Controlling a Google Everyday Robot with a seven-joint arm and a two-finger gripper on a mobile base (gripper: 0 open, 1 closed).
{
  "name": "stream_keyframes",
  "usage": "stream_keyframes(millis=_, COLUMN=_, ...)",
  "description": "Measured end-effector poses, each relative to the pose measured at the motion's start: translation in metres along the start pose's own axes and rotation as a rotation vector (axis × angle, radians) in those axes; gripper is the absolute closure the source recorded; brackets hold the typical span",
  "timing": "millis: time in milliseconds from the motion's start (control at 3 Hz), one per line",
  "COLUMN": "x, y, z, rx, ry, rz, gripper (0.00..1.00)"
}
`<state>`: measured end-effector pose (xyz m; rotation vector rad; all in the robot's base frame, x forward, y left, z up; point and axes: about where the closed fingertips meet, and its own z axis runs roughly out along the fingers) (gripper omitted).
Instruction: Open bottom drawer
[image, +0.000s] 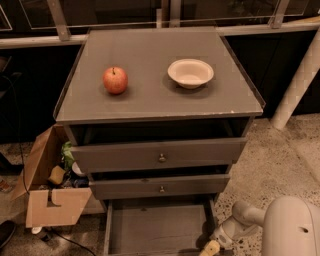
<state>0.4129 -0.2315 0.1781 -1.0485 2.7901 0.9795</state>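
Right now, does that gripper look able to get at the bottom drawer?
Probably yes: the gripper sits beside the open bottom drawer, at its right front corner, with nothing visible between them.

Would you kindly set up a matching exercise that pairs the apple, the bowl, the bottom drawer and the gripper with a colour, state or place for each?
1. apple
2. bowl
3. bottom drawer
4. gripper

A. pulled out, inside showing
B. cream-white
C. low, beside the open drawer's front corner
D. red

Pairs: 1-D, 2-B, 3-A, 4-C.
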Motion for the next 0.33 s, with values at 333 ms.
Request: stream_keyframes(millis=333, x=0.0000, y=0.0000, z=0.0000, rx=0.000, ry=0.000, rz=0.000, gripper=0.00)
